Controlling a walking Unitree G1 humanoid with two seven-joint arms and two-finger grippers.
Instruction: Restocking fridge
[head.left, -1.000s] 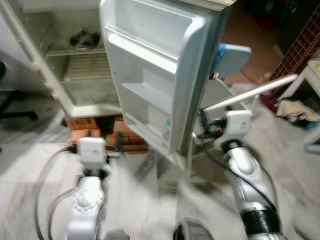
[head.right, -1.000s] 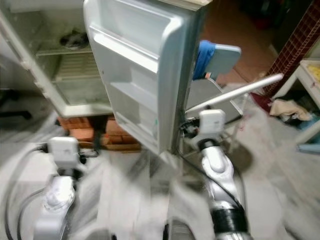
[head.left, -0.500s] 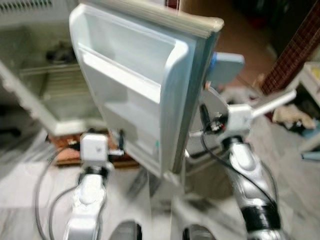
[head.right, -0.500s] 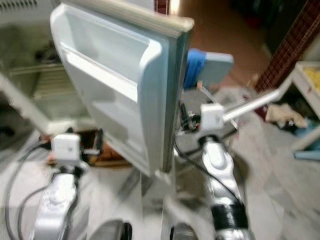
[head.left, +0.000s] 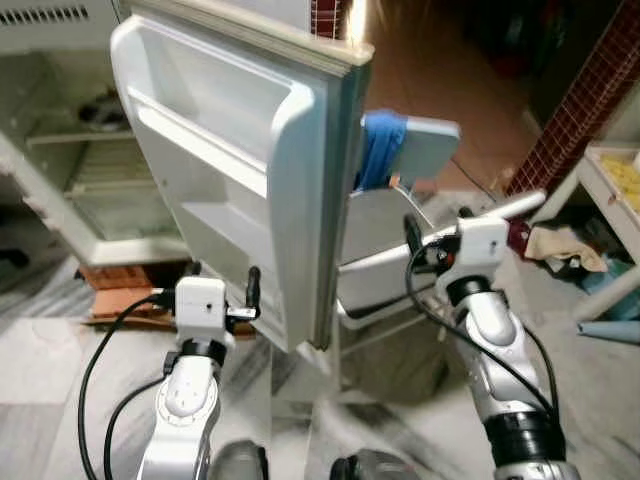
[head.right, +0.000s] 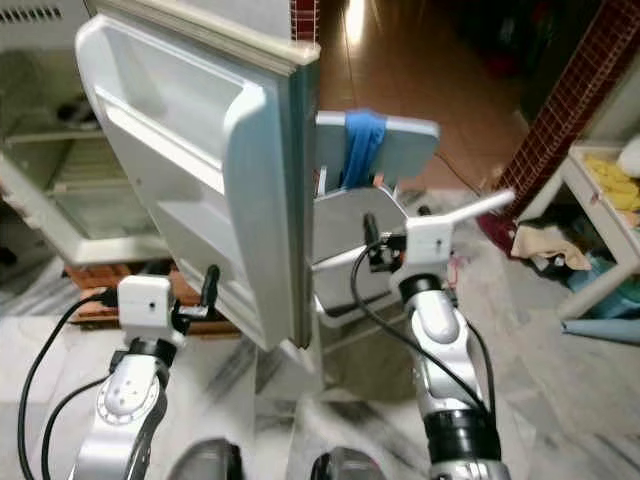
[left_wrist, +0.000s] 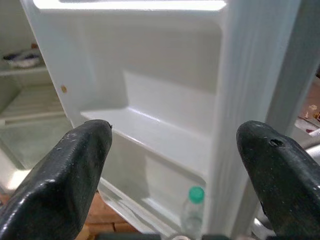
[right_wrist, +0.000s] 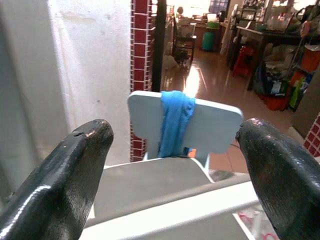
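The left gripper (left_wrist: 172, 165) stands with its two black fingers (left_wrist: 60, 175) spread wide and nothing between them, low in the centre-left of the head views, pointing at the inner face of the open fridge door (head.left: 240, 170). Through the wrist camera a small clear bottle with a green cap (left_wrist: 194, 210) stands in the lowest door shelf; the upper door shelves (head.left: 200, 150) are bare. The right gripper (right_wrist: 172, 170) is likewise released, fingers wide apart, held at the centre-right of the head views on the outer side of the door and facing a light plastic chair (head.right: 385, 150). A blue cloth (head.right: 360, 145) hangs over the chair's back. In the upper left, the fridge cabinet (head.left: 70, 190) stands open, a dark dish (head.left: 100, 110) on its upper shelf.
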